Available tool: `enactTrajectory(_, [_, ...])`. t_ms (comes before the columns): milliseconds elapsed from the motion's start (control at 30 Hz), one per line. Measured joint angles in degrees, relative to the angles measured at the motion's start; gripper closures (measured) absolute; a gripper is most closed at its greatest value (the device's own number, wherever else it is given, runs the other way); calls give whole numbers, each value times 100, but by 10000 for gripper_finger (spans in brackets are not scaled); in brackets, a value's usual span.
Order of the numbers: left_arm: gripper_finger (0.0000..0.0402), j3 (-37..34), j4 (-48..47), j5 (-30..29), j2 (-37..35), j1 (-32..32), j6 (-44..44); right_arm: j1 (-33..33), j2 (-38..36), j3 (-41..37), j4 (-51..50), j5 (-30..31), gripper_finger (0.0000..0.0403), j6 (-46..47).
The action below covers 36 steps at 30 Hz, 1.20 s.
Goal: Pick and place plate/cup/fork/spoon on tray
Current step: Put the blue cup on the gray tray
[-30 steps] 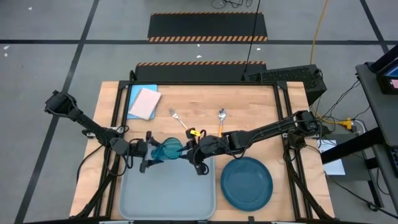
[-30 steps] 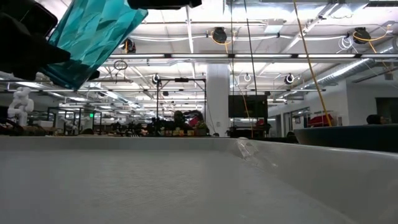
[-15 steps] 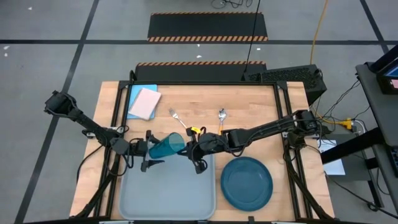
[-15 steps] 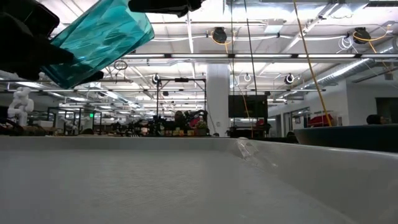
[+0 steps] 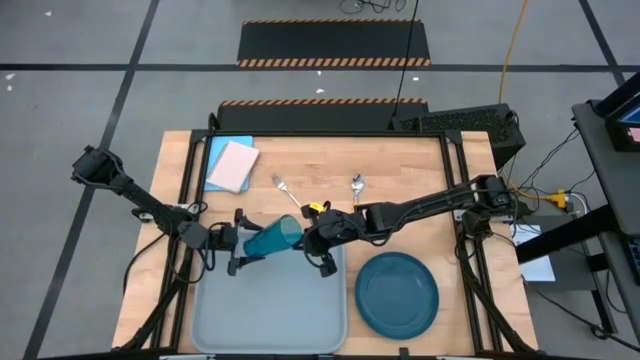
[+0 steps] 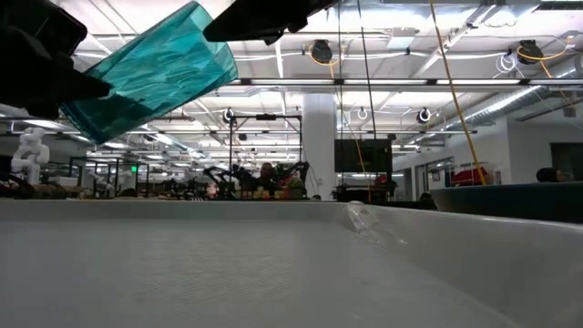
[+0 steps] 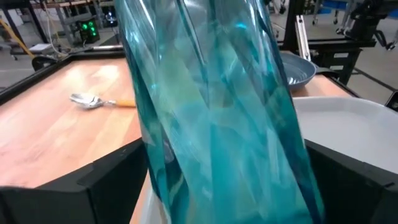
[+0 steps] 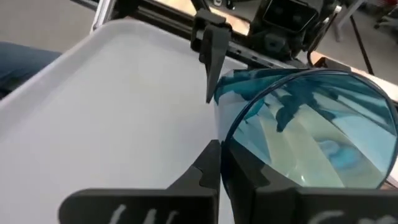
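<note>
Pinched shut on the rim of the cup (image 5: 272, 238), the right gripper (image 5: 312, 238) holds the teal tumbler tilted on its side above the far edge of the tray (image 5: 270, 310), whose pale floor lies bare beneath. Left gripper (image 5: 240, 243) flanks the cup's base with fingers spread wide. Both arms reach inward well above the table. Plate (image 5: 397, 294) sits just beside the tray; fork (image 5: 285, 187) and spoon (image 5: 356, 186) lie farther back.
</note>
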Motion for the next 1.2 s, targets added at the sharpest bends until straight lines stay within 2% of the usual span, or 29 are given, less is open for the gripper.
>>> enactTrajectory(133, [16, 0, -97, -6, -17, 0, -130, 37, -211, -1, -302, 161, 403, -17])
enactTrajectory(267, [16, 0, -183, -4, -249, -2, -113, 108, -514, 82, -1112, 357, 403, 297])
enactTrajectory(400, [16, 0, -216, -61, -640, 44, 98, 247, -553, 553, -2343, 706, 403, 761])
enactTrajectory(533, [16, 204, -499, -153, -1048, 234, 291, 340, -370, 1122, -3133, 733, 403, 1229])
enactTrajectory(600, [16, 624, -1213, -154, -1169, 349, 233, 379, -195, 1388, -3599, 730, 403, 1464])
enactTrajectory(667, [16, 1250, -2458, -108, -1217, 451, 87, 415, 28, 1660, -4018, 730, 403, 1563])
enactTrajectory(767, [16, 2298, -4305, -117, -1024, 536, -89, 473, 322, 2011, -4574, 726, 403, 1580])
enactTrajectory(833, [16, 2869, -5077, -114, -859, 564, -88, 486, 481, 2216, -4798, 718, 403, 1656])
enactTrajectory(967, [16, 3696, -5658, 64, -436, 569, 134, 487, 710, 2465, -5271, 706, 397, 1831])
enactTrajectory(1200, [16, 4369, -5734, 190, 645, 568, 872, 483, 798, 2594, -5479, 574, 393, 1846])
